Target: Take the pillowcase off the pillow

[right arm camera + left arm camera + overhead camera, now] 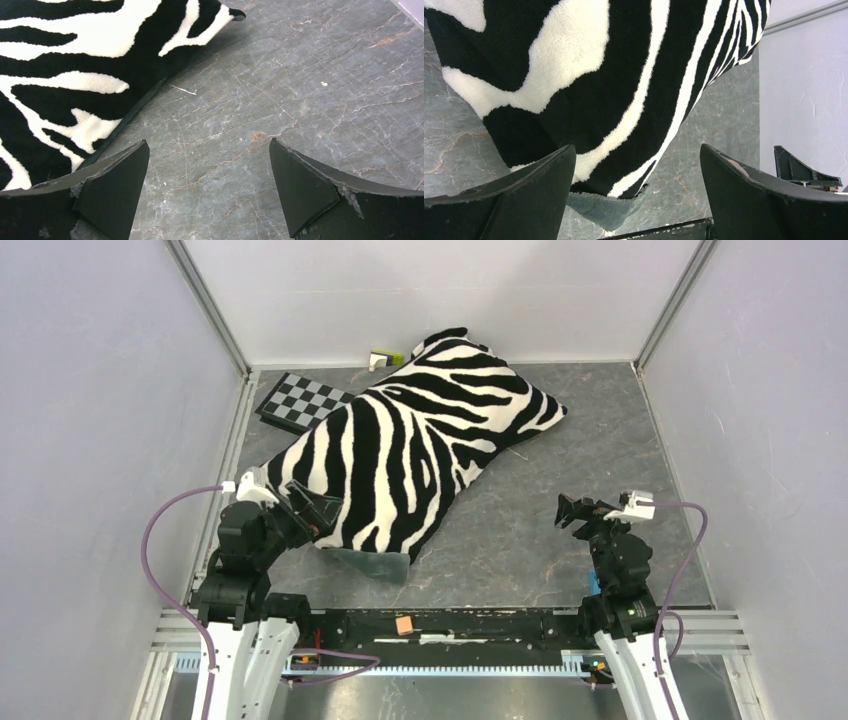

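Just ahead of your left end effector [638,152], wide open and empty, lies the hem of the pillowcase [624,75]; your right end effector [209,145], equally open, holds nothing. Pinch too deep and you may grab the pillow too.

No legible text, label, brand, number or sign in any view. Pillowcase [400,455]: stripes only. Checkerboard [303,400] at the table's [560,540] far left corner: squares only. Small white-and-green item [385,359] at far edge: too small to read
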`<state>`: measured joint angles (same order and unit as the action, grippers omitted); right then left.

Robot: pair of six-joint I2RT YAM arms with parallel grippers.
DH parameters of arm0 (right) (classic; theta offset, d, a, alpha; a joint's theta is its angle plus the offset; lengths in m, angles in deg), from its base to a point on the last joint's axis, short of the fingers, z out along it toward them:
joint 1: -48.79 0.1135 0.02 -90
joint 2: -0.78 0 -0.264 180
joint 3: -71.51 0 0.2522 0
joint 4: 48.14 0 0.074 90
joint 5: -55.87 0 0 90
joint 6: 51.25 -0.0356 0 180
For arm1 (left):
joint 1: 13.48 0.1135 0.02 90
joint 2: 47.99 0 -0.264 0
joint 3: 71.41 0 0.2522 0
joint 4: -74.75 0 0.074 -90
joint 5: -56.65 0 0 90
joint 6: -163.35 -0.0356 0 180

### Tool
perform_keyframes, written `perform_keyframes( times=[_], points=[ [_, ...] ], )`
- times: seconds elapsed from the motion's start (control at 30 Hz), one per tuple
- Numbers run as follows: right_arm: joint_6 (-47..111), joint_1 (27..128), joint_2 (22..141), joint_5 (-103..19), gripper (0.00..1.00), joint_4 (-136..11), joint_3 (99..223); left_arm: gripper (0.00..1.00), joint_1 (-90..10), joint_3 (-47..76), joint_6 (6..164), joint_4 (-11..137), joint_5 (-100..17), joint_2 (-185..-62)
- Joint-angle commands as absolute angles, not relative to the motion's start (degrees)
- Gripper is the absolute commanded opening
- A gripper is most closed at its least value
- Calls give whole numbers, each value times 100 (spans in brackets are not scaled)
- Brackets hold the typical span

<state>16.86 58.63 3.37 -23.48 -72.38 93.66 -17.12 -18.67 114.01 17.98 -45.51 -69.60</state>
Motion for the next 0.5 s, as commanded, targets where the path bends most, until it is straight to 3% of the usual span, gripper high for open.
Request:
perform_keyframes(
  times=[0.0,0.1,0.33,0.47],
  points=[
    [1347,5863,526,-2104,98,-7198,9316,100,-1701,-1792,11326,1927,-4518,-6977],
    [1254,5863,760,-2111,98,-7246,9327,100,-1703,-1770,11326,1888,-4486,-7127],
    [1084,5862,1507,-4131,97,-6040,9226,100,-1702,-1497,11526,1381,-4347,-7434],
    [414,5863,2402,-5323,97,-4538,8981,100,-1704,-1475,12002,1101,-4399,-7364]
  ],
)
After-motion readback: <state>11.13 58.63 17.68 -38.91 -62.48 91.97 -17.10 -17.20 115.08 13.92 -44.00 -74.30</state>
